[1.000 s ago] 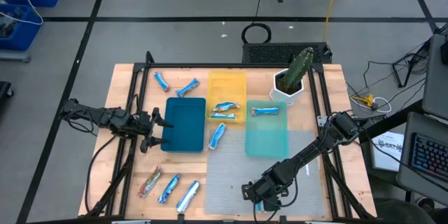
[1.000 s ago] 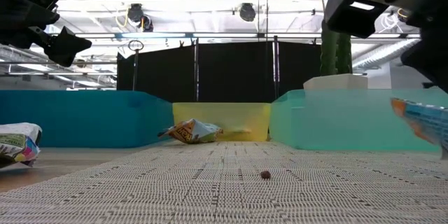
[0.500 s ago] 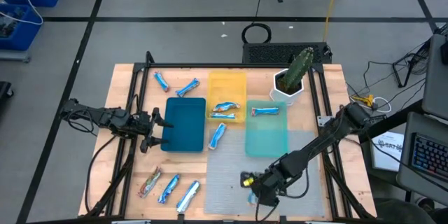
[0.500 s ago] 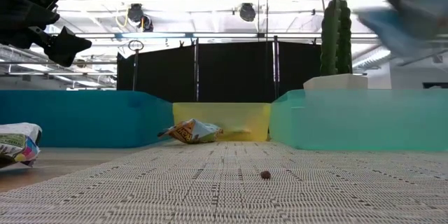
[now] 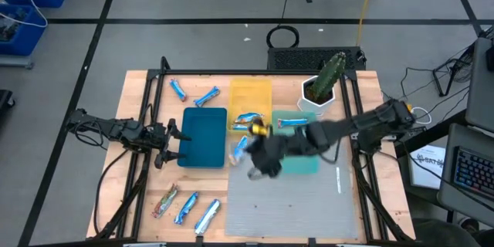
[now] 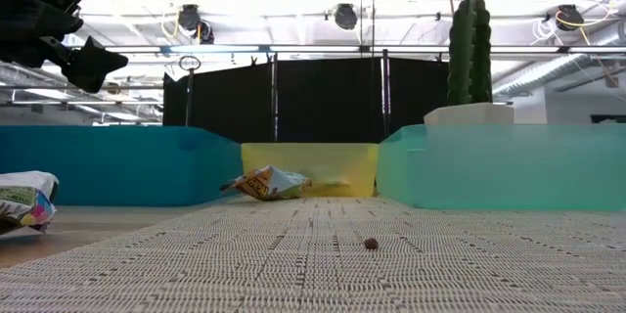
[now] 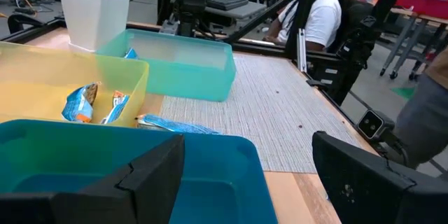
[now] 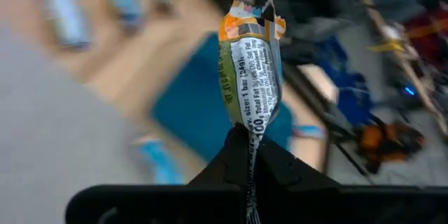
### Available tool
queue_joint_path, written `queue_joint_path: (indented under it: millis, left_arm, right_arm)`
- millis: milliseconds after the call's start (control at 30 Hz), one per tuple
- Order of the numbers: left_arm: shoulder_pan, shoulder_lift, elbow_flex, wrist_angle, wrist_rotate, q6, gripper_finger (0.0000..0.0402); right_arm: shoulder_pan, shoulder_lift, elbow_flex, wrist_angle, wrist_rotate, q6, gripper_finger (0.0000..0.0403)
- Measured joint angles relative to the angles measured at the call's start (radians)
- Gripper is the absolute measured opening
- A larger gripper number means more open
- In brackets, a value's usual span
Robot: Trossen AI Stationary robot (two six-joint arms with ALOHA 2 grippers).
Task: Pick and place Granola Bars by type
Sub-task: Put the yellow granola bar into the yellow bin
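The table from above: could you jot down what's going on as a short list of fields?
Right pincer: shut on a wrapped bar, carried above the trays
Left pincer: open, waiting beside the blue tray
Yellow tray: two bars inside
Teal tray: one bar inside
Loose bars: two behind the blue tray, three at the front left corner of the table
Potted cactus: back right
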Motion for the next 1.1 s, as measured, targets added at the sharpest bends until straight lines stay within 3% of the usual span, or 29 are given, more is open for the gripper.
queue_joint_path:
  millis: [400,733,1100]
  left_arm:
    - [0.0,0.0,0.0,0.001,0.0,0.0,0.031]
    - [0.0,0.0,0.0,0.001,0.0,0.0,0.031]
    - [0.0,0.0,0.0,0.001,0.0,0.0,0.031]
  right_arm:
    - [-0.329,0.173,0.306,-0.08,0.002,0.073,0.0]
    - [-0.497,0.326,0.311,-0.18,-0.002,0.229,0.0]
    - [-0.58,0.451,0.311,-0.257,-0.058,0.283,0.0]
